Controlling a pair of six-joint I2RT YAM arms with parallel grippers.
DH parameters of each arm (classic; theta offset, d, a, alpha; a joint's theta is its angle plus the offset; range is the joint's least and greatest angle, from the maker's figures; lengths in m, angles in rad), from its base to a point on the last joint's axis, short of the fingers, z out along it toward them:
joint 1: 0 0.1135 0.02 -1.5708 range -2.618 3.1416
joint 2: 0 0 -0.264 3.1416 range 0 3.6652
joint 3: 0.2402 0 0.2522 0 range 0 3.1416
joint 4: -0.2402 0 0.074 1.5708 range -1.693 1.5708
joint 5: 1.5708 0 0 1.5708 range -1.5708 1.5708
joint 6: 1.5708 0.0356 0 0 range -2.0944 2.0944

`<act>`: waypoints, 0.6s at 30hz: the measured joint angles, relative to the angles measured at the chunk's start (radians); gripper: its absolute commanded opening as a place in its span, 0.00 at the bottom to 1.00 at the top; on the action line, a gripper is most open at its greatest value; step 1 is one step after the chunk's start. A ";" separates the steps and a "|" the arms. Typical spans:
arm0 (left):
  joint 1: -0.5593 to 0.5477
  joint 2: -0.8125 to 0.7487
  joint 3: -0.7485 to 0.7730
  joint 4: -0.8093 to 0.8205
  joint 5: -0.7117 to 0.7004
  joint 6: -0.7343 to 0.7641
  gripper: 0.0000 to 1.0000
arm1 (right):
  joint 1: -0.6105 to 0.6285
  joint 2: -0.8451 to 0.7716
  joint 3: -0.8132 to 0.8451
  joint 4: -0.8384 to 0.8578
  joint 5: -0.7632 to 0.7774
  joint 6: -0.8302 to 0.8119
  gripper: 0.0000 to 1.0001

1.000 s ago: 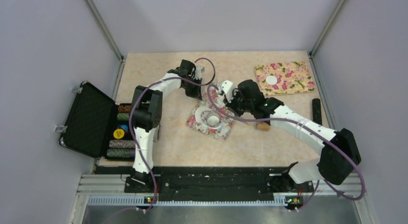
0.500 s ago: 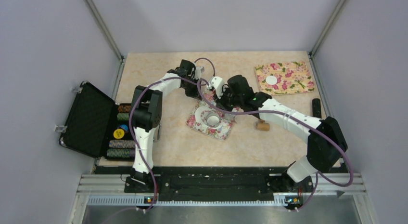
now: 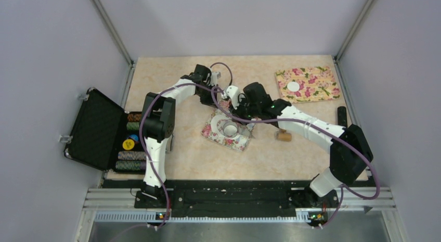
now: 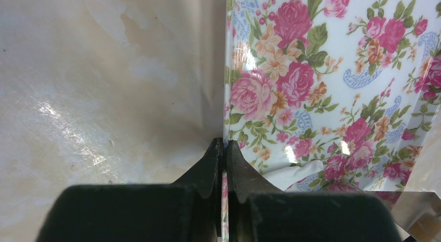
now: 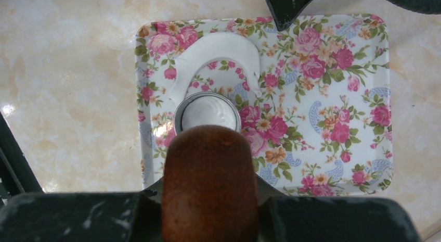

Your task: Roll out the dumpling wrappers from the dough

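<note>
The left wrist view shows the left claw [image 4: 224, 154] closed on the edge of the near floral mat [image 4: 333, 80], the thin edge pinched between its two fingers. A bit of white dough [image 4: 292, 174] shows on the mat low in that view.

The right wrist view shows the whole mat from above. There the dough is a thin white crescent curving round the far side of a small metal ring cutter with white dough inside. The right claw [image 5: 209, 200] is clamped on a spatula's brown wooden handle, whose rounded end covers the cutter's near rim. Whether handle and cutter touch cannot be told.

Only the overhead view takes in the rest of the counter [image 3: 171, 78]. A second floral mat [image 3: 314, 78] lies at the far right, well apart from the first, with one round white dumpling wrapper [image 3: 294, 87] on it. A small brown cylinder [image 3: 284, 136] lies just right of the near mat. An open black case [image 3: 96, 128] sits at the left edge.
</note>
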 measured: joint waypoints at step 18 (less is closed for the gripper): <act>0.001 0.000 -0.001 0.000 0.001 0.000 0.00 | 0.017 0.000 0.000 -0.013 -0.038 0.008 0.00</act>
